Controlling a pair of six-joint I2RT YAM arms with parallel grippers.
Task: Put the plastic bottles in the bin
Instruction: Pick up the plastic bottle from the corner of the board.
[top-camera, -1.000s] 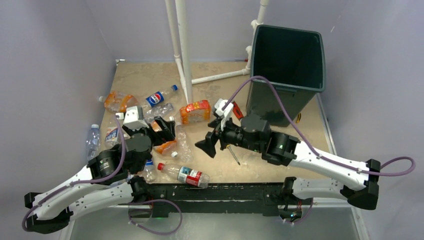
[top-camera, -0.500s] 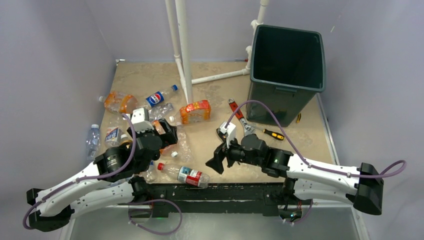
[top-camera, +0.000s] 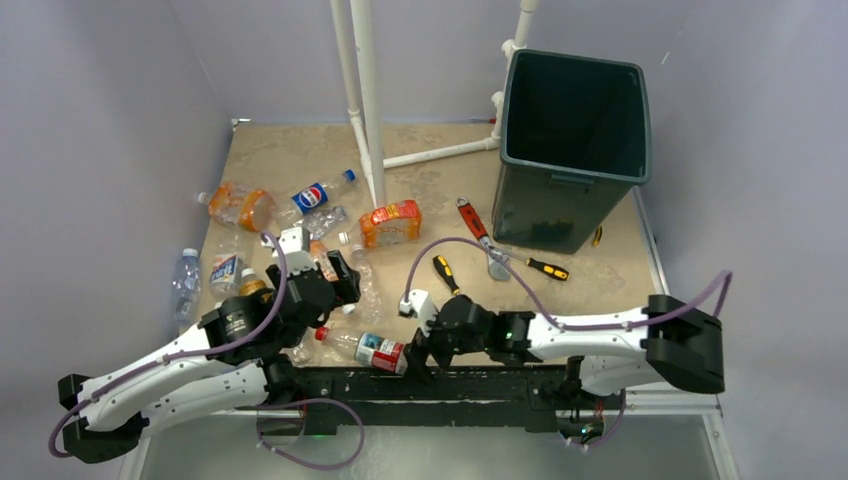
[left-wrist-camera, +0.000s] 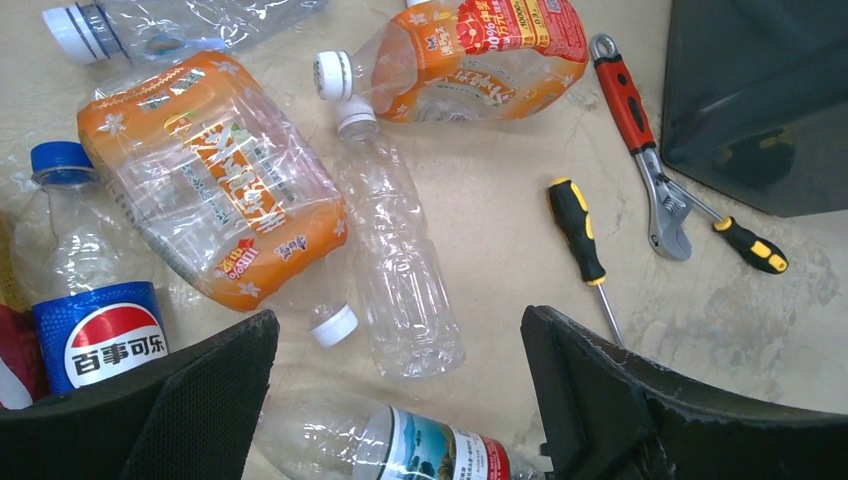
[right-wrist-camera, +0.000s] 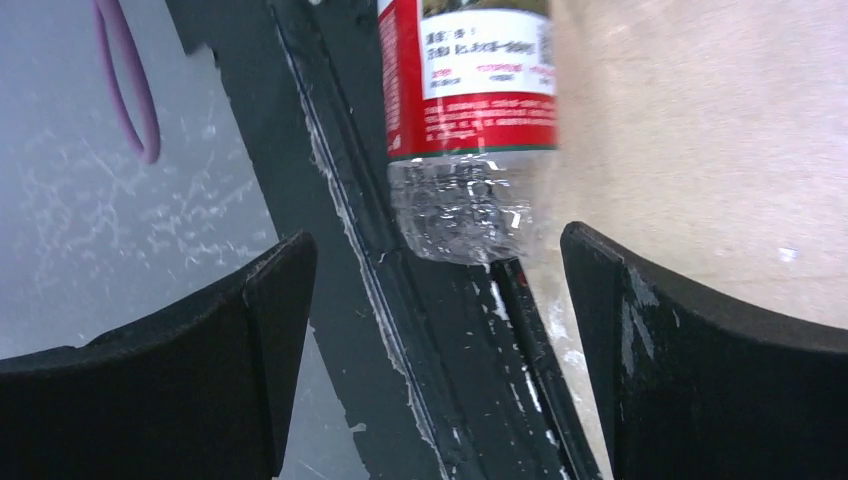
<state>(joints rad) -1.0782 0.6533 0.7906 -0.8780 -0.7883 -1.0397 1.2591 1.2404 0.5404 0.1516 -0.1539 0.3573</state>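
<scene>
Zero binned: seeing all clear plastic bottles on tan worktop, none in dark green rectangular plastic bin. Hovering left end effector and right end effector wide open, empty.

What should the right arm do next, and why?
Probably ease the right gripper a little forward, then close. Its jaws stand open, and the clear base of the red-labelled bottle lies right at the fingertips, not yet deep between them. The bottle lies along the near edge of the table, so a gentle approach seems wise.
</scene>
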